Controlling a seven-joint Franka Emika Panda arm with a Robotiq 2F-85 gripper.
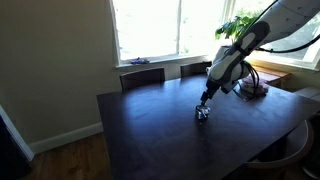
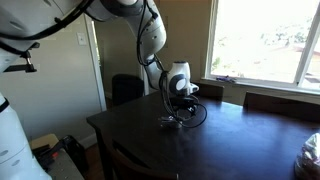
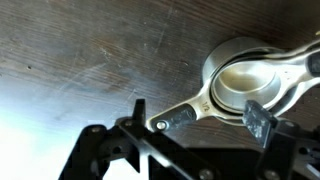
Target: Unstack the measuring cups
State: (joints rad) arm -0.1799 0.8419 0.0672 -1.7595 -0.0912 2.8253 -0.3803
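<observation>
The measuring cups (image 3: 240, 82) are shiny silvery cups nested in one stack on the dark wooden table (image 3: 90, 60). One handle points to the lower left and another to the upper right. My gripper (image 3: 198, 115) is open just above them, with one finger left of the lower handle and the other at the stack's rim. In both exterior views the cups (image 1: 201, 113) (image 2: 170, 123) are a small glint on the table directly under the gripper (image 1: 205, 100) (image 2: 176, 112).
Dark chairs (image 1: 143, 76) stand at the table's far side under a window. A plant (image 1: 240, 25) and a reddish flat stack (image 1: 254, 90) are at one end. A black cable (image 2: 196, 116) hangs in a loop from my wrist above the table. A clear bag (image 2: 309, 155) lies at a corner.
</observation>
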